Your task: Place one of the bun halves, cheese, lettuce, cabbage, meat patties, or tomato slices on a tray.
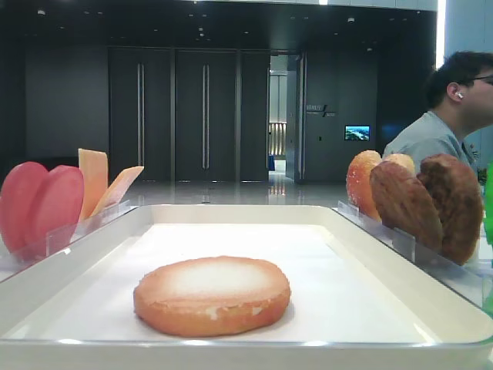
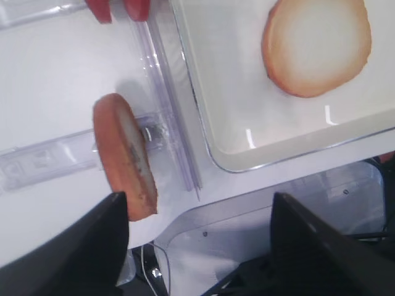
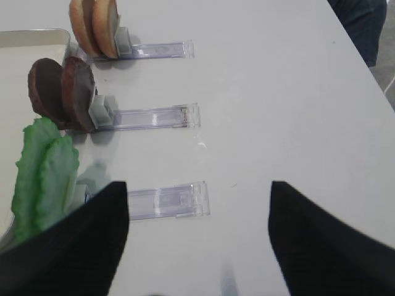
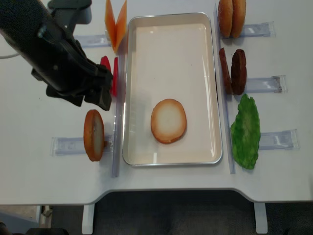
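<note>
One round golden bun half (image 4: pixel 168 121) lies flat in the big white tray (image 4: pixel 142 49), near its front, pale face up. The top view shows a second bun half (image 4: pixel 93 135) standing on edge left of the tray, and two more (image 4: pixel 232 18) far right. Two dark brown patties (image 4: pixel 233 71) stand on the right. The left gripper (image 2: pixel 197 240) and right gripper (image 3: pixel 197 237) are both wide apart, holding nothing.

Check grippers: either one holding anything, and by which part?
Nothing held. Left gripper is open over the table edge, beside a racked bun. Right gripper is open over a clear rack.
</note>
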### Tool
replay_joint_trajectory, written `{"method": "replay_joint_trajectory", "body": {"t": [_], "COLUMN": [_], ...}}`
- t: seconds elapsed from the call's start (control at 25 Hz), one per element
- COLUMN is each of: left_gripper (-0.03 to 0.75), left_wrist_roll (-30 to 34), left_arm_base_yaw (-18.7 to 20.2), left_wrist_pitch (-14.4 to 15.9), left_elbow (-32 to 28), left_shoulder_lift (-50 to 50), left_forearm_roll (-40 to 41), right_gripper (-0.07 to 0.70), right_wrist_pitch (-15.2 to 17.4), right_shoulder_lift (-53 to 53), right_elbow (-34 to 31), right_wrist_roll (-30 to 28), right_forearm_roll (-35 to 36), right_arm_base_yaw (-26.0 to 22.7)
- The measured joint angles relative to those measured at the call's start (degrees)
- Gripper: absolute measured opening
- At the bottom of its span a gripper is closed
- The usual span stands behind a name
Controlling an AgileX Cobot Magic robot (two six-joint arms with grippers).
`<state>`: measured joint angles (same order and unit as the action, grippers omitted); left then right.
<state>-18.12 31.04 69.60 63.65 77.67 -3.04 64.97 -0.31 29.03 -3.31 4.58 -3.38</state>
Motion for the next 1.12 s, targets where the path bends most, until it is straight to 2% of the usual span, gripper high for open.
{"method": "replay_joint_trajectory", "body": {"t": [0.24, 0.36, 0.48, 0.64, 0.92, 1.0, 1.12], "left_gripper": [0.544, 0.533, 0.512, 0.504, 0.498, 0.497, 0.496], "left_wrist_roll": [-0.39, -0.39, 1.39, 6.09, 15.62, 16.66, 17.07], "left_arm_base_yaw": [0.00, -1.56, -6.02, -14.15, -32.43, -35.44, -36.88], "left_wrist_pitch": [0.31, 0.37, 0.41, 0.67, 1.32, 1.34, 1.47], "left_elbow": [0.08, 0.08, 0.08, 0.08, -0.67, -1.25, -1.88], "left_shoulder_lift": [-1.35, -2.39, -4.46, -8.24, -14.93, -16.49, -18.61], "left_forearm_roll": [3.04, 4.67, 5.50, 6.03, 6.37, 6.93, 6.68], "right_gripper": [0.470, 0.470, 0.469, 0.469, 0.469, 0.469, 0.469], "right_wrist_pitch": [0.00, 0.00, 0.00, 0.00, 0.00, 0.00, 0.00], "right_shoulder_lift": [0.00, 0.00, 0.00, 0.00, 0.00, 0.00, 0.00], "right_elbow": [0.00, 0.00, 0.00, 0.00, 0.00, 0.00, 0.00], "right_wrist_roll": [0.00, 0.00, 0.00, 0.00, 0.00, 0.00, 0.00], "right_forearm_roll": [0.00, 0.00, 0.00, 0.00, 0.00, 0.00, 0.00], "right_arm_base_yaw": [0.00, 0.00, 0.00, 0.00, 0.00, 0.00, 0.00]}}
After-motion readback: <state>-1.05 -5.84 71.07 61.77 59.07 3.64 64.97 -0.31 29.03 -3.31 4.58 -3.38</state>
